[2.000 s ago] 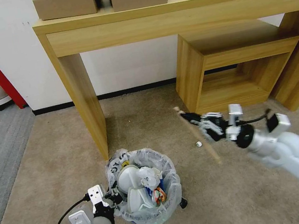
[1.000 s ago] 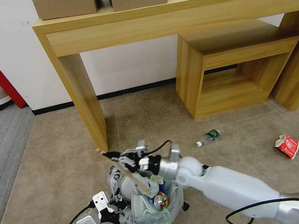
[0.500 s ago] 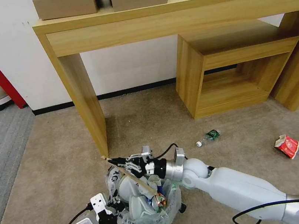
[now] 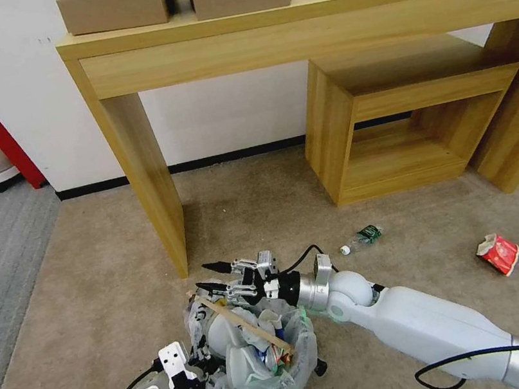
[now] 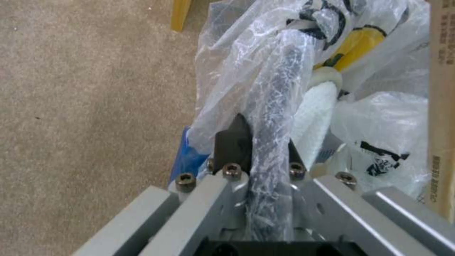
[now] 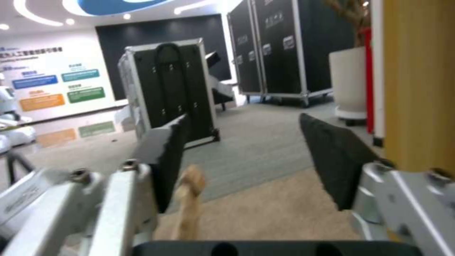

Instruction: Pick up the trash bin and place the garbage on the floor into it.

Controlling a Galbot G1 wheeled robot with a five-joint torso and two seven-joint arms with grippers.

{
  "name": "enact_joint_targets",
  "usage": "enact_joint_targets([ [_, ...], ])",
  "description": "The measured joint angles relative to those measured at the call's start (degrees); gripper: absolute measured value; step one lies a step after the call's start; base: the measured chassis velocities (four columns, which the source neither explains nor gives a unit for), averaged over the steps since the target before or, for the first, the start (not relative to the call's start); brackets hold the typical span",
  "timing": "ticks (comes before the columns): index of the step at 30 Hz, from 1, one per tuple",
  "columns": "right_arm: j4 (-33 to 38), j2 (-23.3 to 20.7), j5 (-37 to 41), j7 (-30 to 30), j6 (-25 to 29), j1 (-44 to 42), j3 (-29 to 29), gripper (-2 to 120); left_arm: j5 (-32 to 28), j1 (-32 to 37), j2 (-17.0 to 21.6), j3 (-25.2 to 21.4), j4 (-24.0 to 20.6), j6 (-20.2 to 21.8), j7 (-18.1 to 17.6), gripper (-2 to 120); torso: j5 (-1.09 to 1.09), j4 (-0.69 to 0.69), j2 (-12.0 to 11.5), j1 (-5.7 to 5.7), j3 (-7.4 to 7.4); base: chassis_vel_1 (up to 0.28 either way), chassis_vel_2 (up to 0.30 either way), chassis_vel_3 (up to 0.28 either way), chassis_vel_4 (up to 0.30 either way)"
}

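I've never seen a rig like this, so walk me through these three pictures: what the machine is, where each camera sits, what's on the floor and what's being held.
This is a wheeled robot with two arms, each ending in a gripper.

The head view looks down from the robot's head. The other two come from cameras on the wrists, looking out along each gripper.

The left gripper is shut on the rim of the bin, a small bin lined with a plastic bag; the left wrist view shows that rim pinched between its fingers.

The right gripper hangs open just above the bin. A stick lies across the bin's top, on the rubbish already inside; its end shows blurred between the open fingers in the right wrist view.

On the floor, a bottle and a red packet lie to the robot's right, near a wooden desk.
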Motion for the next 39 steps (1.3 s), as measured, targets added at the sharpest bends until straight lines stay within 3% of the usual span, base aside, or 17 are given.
enact_joint_targets([
  [5, 1.3, -1.2, 0.84, 0.5, 0.01, 0.19, 2.86, 83, 0.07, 0.01, 0.02, -0.09, 0.16, -0.2, -0.12, 0, 0.0, 0.0, 0.0, 0.0, 0.0, 0.0, 0.0, 0.0, 0.0],
  [8, 4.02, -2.84, 1.83, 3.84, -1.9, -0.03, 8.17, 96, 0.11, -0.04, 0.13, -0.17, 0.23, -0.23, -0.27, 0, 0.0, 0.0, 0.0, 0.0, 0.0, 0.0, 0.0, 0.0, 0.0],
  [15, 7.24, -8.29, 2.31, 6.86, -4.21, -1.99, 18.94, 100, -0.71, -0.81, 0.38, -0.32, 0.3, -0.23, -0.89, 0, 0.0, 0.01, 0.0, 0.0, 0.0, 0.0, 0.0, 0.0, 0.0],
  [17, 8.48, -11.26, 1.32, 7.16, -4.26, -6.21, 26.12, 100, -1.27, -1.13, 0.67, -0.36, 0.29, -0.19, -1.51, 0, 0.0, -0.01, 0.0, 0.0, 0.0, 0.0, 0.0, 0.0, 0.0],
  [18, 8.48, -11.26, 1.32, 7.16, -4.26, -6.21, 26.12, 100, -1.27, -1.13, 0.67, -0.36, 0.29, -0.19, -1.51, 0, 0.0, -0.01, 0.0, 0.0, 0.0, 0.0, 0.0, 0.0, 0.0],
  [21, 10.2, -13.83, -3.21, 10.26, -4.8, -14.85, 35.27, 100, -1.61, -1.04, 1.31, -0.51, 0.2, 0.69, -2.13, 0, 0.01, -0.01, 0.0, 0.0, 0.0, 0.0, 0.0, 0.0, 0.0],
  [22, 10.2, -13.83, -3.21, 10.26, -4.8, -14.85, 35.27, 100, -1.61, -1.04, 1.31, -0.51, 0.2, 0.69, -2.13, 0, 0.01, -0.01, 0.0, 0.0, 0.0, 0.0, 0.0, 0.0, 0.0],
  [24, 11.66, -14.43, -8.11, 15.19, -6.95, -21.33, 41.26, 100, -1.31, -1.03, 1.89, -0.93, 0.19, 1.52, -1.92, 0, 0.03, -0.01, 0.0, 0.0, -0.01, 0.0, 0.0, 0.0, 0.0],
  [25, 12.7, -14.42, -10.01, 17.28, -8.62, -24.8, 44.72, 100, -1.36, -1.04, 2.33, -1.09, 0.12, 1.94, -1.8, 0, 0.02, -0.02, 0.0, 0.0, -0.01, 0.0, 0.0, 0.0, 0.0],
  [27, 13.18, -14.32, -10.72, 18.29, -9.24, -26.4, 46.2, 100, -1.47, -1.05, 2.51, -1.12, 0.06, 2.03, -1.75, 0, 0.0, -0.02, 0.0, 0.0, -0.01, 0.0, 0.0, 0.0, 0.0],
  [29, 14.58, -13.39, -14.64, 23.77, -9.91, -33.17, 50.54, 100, -2.11, -1.22, 3.3, -1.36, -0.32, 2.04, -1.65, 0, -0.01, 0.0, 0.01, 0.0, -0.01, 0.0, 0.0, 0.0, 0.0],
  [31, 14.62, -12.96, -15.69, 24.65, -9.92, -34.63, 51.34, 100, -2.21, -1.29, 3.48, -1.47, -0.37, 2.04, -1.65, 0, 0.0, -0.01, 0.01, 0.0, -0.01, 0.0, 0.0, 0.0, 0.0],
  [33, 14.57, -10.27, -19.87, 29.29, -9.96, -40.43, 55.03, 100, -2.46, -1.5, 4.35, -2.12, -0.66, 2.77, -1.2, 0, 0.0, -0.01, 0.01, 0.0, -0.01, 0.0, 0.0, 0.0, 0.0],
  [39, 13.4, -7.2, -22.93, 31.11, -9.87, -45.41, 59.01, 100, -3.08, -2.29, 6.26, -3.11, -0.71, 3.21, -0.33, 0, 0.0, -0.01, 0.0, 0.0, -0.01, 0.0, 0.0, 0.0, 0.0],
])
